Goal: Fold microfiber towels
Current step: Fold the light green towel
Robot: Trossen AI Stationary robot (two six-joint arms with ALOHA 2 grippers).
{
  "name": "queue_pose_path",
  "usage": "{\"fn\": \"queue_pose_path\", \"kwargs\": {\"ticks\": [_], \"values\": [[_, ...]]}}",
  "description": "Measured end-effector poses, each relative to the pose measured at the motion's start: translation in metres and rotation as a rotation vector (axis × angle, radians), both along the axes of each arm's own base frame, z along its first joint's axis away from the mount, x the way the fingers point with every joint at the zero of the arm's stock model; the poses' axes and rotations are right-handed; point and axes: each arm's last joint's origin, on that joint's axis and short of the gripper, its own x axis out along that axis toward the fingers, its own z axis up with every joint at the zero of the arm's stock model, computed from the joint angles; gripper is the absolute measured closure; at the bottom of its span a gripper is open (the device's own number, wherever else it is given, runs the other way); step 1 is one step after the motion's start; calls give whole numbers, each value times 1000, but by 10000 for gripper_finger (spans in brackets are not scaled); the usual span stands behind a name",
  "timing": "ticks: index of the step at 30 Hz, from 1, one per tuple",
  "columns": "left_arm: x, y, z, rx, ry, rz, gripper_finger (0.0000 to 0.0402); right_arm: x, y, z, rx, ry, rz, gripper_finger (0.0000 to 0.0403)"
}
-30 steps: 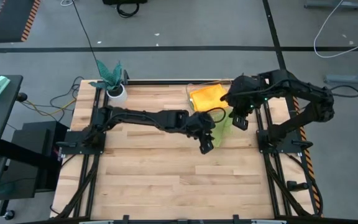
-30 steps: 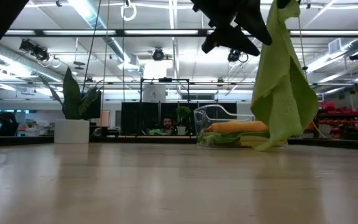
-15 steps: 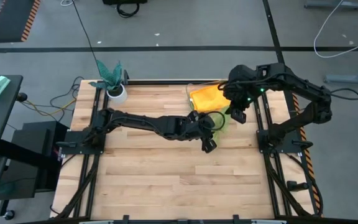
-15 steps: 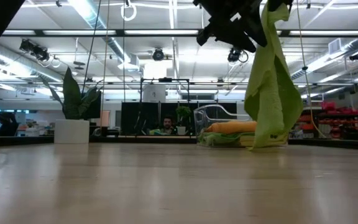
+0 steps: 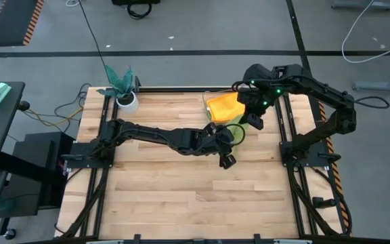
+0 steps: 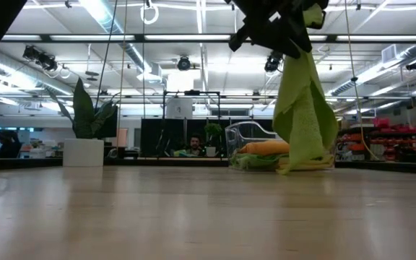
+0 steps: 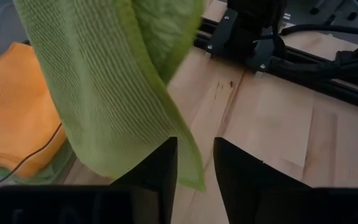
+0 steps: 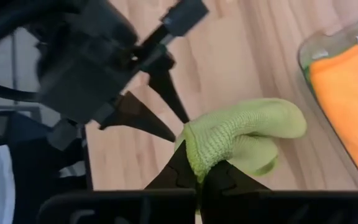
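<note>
Right gripper, jaws fully closed on the top edge of a fuzzy lime green microfiber towel, holds it hanging above the table's far right, its hem in front of the pile of orange and yellow folded cloths in a clear tray. Left gripper is part open, gripping nothing; the towel's lower corner hangs just ahead of its gap. Judgement: bring the free corner well between the fingers before closing, keeping the cloth taut.
</note>
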Motion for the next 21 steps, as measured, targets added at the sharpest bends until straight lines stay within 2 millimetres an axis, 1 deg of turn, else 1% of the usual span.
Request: {"fn": "queue_pose_path", "kwargs": {"ticks": [9,14,21], "values": [[0,0,0,-21,-5,16,292,2,-1,1,48,-33,10,403],[2,0,-4,-59,-25,44,292,6,-2,4,79,-90,19,403],[2,-12,-1,-57,-52,26,297,5,-6,4,82,-97,0,403]]}}
